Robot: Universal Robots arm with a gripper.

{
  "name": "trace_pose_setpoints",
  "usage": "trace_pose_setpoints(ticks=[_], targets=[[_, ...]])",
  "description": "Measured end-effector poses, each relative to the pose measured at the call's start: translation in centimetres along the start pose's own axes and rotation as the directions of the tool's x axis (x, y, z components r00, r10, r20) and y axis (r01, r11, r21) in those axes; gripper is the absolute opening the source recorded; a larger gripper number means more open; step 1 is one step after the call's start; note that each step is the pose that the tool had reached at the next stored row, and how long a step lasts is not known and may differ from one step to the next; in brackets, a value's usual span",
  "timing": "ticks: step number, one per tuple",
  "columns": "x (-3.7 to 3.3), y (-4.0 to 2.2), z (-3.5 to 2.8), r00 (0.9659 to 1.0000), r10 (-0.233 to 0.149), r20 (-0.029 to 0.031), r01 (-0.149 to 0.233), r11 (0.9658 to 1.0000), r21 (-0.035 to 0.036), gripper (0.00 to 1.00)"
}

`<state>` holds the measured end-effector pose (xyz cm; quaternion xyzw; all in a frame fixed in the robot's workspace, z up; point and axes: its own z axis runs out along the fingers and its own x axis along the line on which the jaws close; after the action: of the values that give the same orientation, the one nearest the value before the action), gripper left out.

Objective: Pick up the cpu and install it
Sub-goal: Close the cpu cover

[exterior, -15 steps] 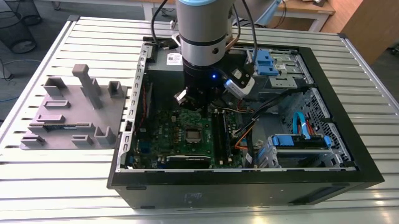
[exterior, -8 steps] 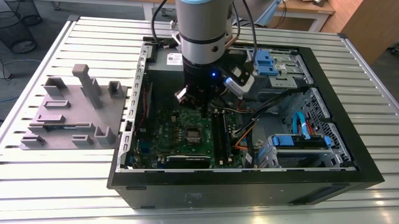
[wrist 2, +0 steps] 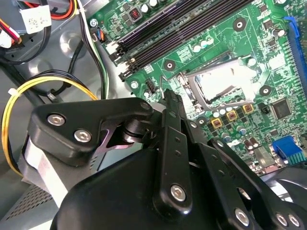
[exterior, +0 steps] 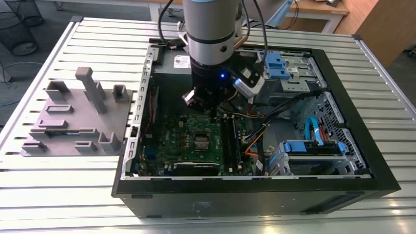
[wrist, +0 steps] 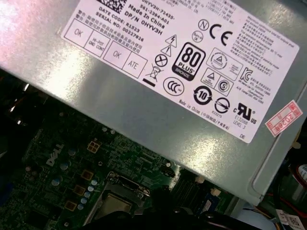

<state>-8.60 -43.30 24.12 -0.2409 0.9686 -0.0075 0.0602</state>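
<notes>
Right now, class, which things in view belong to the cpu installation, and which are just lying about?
Part of the job: claw, CPU socket, motherboard.

Just lying about: power supply, grey fixture tray, yellow cable, blue drive brackets.

The computer case (exterior: 130,161) lies open on top, so the green board (exterior: 188,141) can be reached from above. Over the socket (wrist 2: 225,84) the way is bare, though the arm (exterior: 209,44) hangs just above it. Beside it stand the power supply box (wrist: 158,96), the memory slots (wrist 2: 177,28) and loose cables (wrist 2: 48,86), crowding the sides.
</notes>
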Motion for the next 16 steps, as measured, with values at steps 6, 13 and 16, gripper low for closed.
trace_pose_setpoints(ticks=[6, 13, 16], targets=[[-0.16, 0.35, 0.0, 1.0, 0.0, 0.0044, 0.0, 1.0, 0.0023, 0.11], [-0.34, 0.73, 0.01, 1.0, 0.0, 0.0086, 0.0, 1.0, 0.0045, 0.11], [-0.42, 0.89, 0.01, 1.0, 0.0, 0.0095, 0.0, 1.0, 0.005, 0.11]])
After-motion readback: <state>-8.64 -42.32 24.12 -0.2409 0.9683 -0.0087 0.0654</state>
